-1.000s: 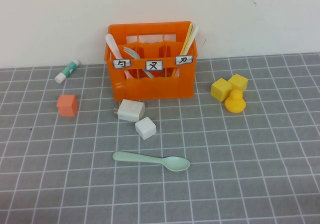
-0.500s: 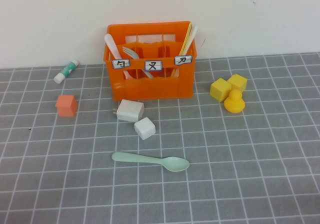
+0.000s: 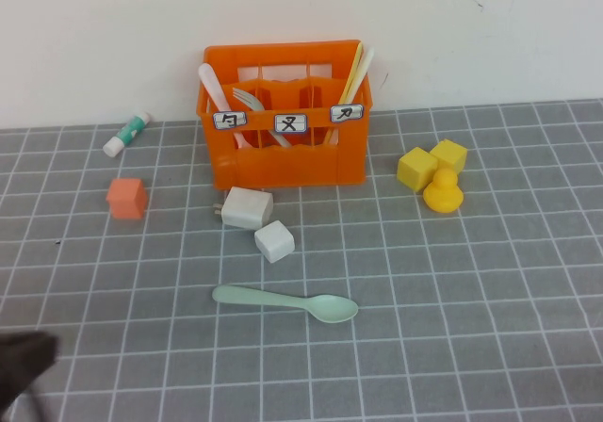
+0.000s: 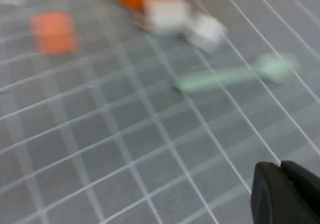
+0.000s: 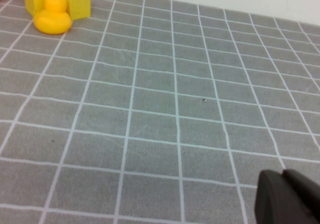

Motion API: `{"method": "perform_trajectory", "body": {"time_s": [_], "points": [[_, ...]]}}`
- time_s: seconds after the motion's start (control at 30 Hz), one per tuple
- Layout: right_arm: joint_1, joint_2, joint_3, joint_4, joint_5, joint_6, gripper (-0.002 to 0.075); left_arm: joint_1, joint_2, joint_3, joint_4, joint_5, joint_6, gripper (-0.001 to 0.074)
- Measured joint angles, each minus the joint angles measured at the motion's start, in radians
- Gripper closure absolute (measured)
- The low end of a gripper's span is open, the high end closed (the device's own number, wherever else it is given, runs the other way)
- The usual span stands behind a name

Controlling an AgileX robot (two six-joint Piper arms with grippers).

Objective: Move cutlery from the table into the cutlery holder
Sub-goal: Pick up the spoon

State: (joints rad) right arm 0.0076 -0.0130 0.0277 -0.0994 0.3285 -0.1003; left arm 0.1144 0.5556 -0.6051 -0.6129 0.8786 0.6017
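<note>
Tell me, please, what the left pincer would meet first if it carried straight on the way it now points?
Probably the mint-green spoon lying on the table; the shut left pincer points across bare grid towards it, though depth is uncertain.

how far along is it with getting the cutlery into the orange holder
Done: the pink spoon and grey fork stand in the cutlery holder. In hand: nothing; the shut left gripper sits at the table's near-left corner, the shut right gripper is empty, away from the cutlery. Left: the mint-green spoon lies on the table.
</note>
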Motion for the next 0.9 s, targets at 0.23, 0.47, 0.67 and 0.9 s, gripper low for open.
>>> {"method": "perform_trajectory", "body": {"time_s": [0.23, 0.47, 0.67, 0.9], "points": [[0.0, 0.0, 0.0, 0.0, 0.0, 0.0, 0.0729, 0.0, 0.381, -0.255, -0.086, 0.145, 0.341, 0.0736], [0.0, 0.0, 0.0, 0.0, 0.0, 0.0, 0.0729, -0.114, 0.67, -0.417, -0.041, 0.087, 0.414, 0.0735], [0.0, 0.0, 0.0, 0.0, 0.0, 0.0, 0.0729, -0.367, 0.886, -0.56, 0.267, 0.102, 0.291, 0.0678], [0.0, 0.0, 0.0, 0.0, 0.0, 0.0, 0.0729, -0.603, 1.097, -0.644, 0.583, 0.065, 0.164, 0.0503]]}}
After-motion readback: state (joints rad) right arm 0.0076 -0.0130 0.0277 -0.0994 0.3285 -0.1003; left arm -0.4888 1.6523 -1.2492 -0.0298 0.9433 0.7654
